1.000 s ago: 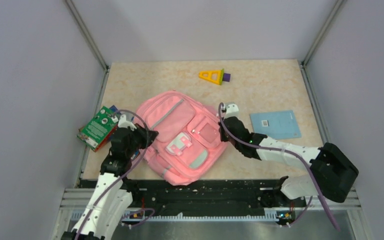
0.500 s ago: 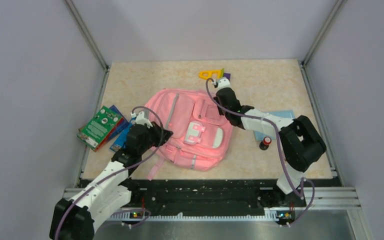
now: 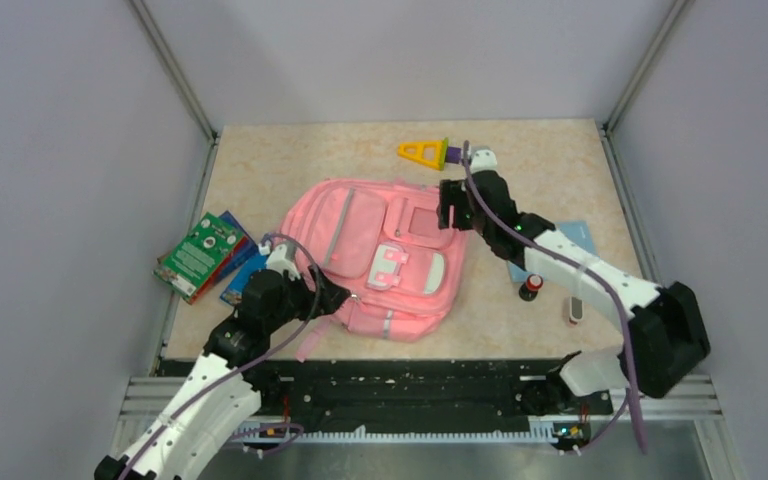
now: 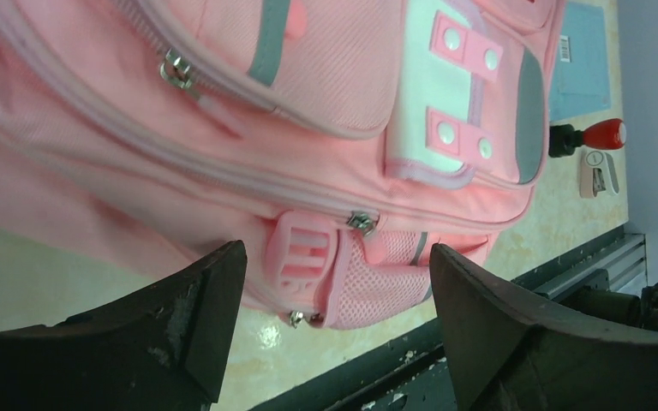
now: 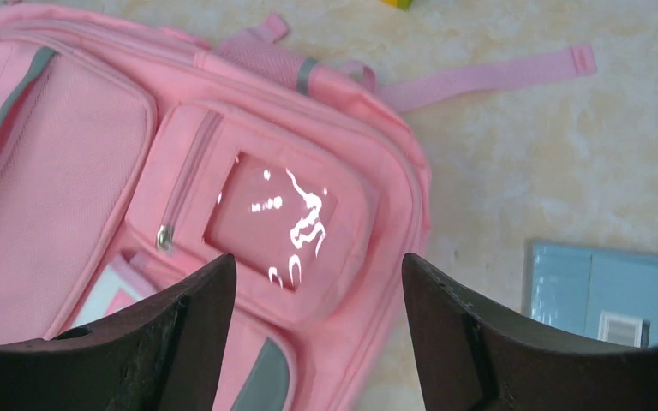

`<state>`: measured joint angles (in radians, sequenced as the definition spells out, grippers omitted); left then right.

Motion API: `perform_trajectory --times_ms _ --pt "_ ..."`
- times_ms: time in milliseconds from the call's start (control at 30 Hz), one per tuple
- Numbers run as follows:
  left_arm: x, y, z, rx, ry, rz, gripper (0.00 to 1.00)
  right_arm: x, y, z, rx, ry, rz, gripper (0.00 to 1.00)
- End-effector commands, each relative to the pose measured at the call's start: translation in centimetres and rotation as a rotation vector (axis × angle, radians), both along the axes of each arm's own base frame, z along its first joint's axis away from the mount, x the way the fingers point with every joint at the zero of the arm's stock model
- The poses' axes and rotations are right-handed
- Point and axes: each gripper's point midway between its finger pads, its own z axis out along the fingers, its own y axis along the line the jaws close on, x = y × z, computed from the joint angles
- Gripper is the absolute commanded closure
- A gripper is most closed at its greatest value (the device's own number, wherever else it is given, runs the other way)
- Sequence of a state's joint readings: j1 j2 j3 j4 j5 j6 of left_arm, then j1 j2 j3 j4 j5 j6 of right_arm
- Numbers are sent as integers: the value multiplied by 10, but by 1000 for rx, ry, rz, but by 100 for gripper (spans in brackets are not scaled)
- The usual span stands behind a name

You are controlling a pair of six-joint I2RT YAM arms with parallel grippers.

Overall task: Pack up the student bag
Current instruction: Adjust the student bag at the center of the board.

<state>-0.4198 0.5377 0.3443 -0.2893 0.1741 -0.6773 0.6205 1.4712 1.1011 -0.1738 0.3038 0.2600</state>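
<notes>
The student bag is a large pink backpack lying flat, front pockets up, in the middle of the table. My left gripper stands open at the bag's near-left corner. In the left wrist view its gap frames the bag's mesh side pocket and a zipper pull, and the fingers touch nothing. My right gripper is open above the bag's far-right corner. The right wrist view shows its gap over the shiny window patch of the bag, gripping nothing.
A yellow triangle toy with a purple piece lies at the back. A green box and a blue book sit at the left edge. A light blue notebook, a red-capped bottle and a small white item lie to the right.
Both grippers have opened and let go of the bag. The bag first slid toward the back and turned. My left gripper drew back toward the near edge.
</notes>
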Motion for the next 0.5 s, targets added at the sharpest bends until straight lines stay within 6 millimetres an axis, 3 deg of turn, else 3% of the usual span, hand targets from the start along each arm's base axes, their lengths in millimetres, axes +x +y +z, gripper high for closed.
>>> perform_trajectory --times_ms 0,133,267,367,467 --pt "-21 13 -11 24 91 37 18 -65 -17 -27 181 160 -45 30" --pt "-28 8 -6 -18 83 26 19 -104 -19 -41 317 183 -18 27" --pt "-31 9 -14 -4 140 36 19 -132 -17 -58 429 235 -8 26" --pt "-32 5 -20 -5 187 30 19 -142 -9 -65 510 253 17 26" --pt "-31 2 -20 -13 186 19 19 -139 -2 -67 567 234 28 26"
